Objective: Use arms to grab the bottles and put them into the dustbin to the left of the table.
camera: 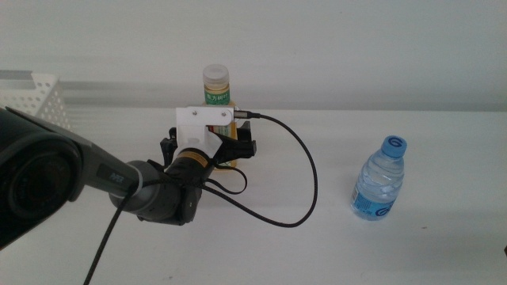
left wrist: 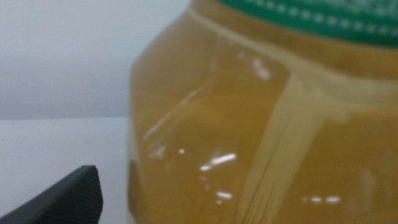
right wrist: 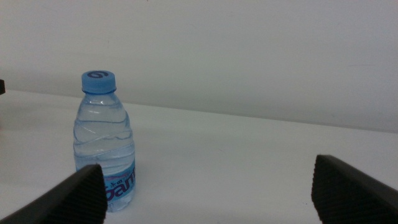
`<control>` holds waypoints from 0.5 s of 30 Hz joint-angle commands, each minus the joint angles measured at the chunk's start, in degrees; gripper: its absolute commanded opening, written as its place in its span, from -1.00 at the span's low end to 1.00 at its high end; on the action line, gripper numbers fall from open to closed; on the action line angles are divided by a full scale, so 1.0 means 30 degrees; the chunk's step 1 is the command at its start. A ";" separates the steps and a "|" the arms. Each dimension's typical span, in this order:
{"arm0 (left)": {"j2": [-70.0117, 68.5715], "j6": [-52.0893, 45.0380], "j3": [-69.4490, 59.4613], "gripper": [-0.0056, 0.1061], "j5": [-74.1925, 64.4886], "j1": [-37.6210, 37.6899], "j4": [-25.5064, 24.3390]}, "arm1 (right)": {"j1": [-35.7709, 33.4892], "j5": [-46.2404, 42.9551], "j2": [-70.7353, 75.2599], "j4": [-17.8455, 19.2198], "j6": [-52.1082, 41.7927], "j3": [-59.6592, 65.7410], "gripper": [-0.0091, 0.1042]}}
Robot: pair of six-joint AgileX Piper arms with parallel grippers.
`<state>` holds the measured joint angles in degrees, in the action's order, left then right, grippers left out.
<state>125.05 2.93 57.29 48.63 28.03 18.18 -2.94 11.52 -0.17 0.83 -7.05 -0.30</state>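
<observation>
The yellow juice bottle (camera: 217, 85) stands upright at the far side of the white counter (camera: 396, 253), a bit left of the middle. It has a pale cap and a green label around its neck. The left end effector (camera: 226, 146) is right at the bottle's lower half, on the near side, and hides most of it. In the left wrist view the bottle (left wrist: 261, 130) fills almost the whole picture, very close and blurry, with the green label at its neck. Only one dark jaw tip shows there, so I cannot tell if the end effector is holding the bottle or just next to it. A thick black cable (camera: 305, 178) loops from the arm across the counter.

The small clear water bottle (camera: 380, 178) with a blue cap stands upright on the right side of the counter, well apart from the juice bottle. The right end effector (right wrist: 208, 196) is spread wide, with nothing between its jaws. It looks at the water bottle (right wrist: 104, 146), which stands just past one of its jaws.

The white dustbin (camera: 40, 99) with small round holes sits at the far left.
</observation>
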 commanded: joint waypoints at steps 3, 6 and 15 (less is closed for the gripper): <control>0.0060 0.0139 0.0099 0.69 0.0260 -0.0035 -0.0226 | 0.0054 -0.0231 0.0746 0.0130 -0.0097 0.0828 0.71; 0.0060 0.0099 0.0099 0.60 0.0429 -0.0035 -0.0596 | 0.0054 -0.0231 0.0746 0.0130 -0.0097 0.0828 0.71; 0.0060 -0.0002 0.0099 0.43 0.0446 -0.0035 -0.0741 | 0.0054 -0.0231 0.0746 0.0130 -0.0097 0.0828 0.71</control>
<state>125.05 2.93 57.29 49.28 28.03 16.17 -2.94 11.52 -0.17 0.83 -7.05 -0.30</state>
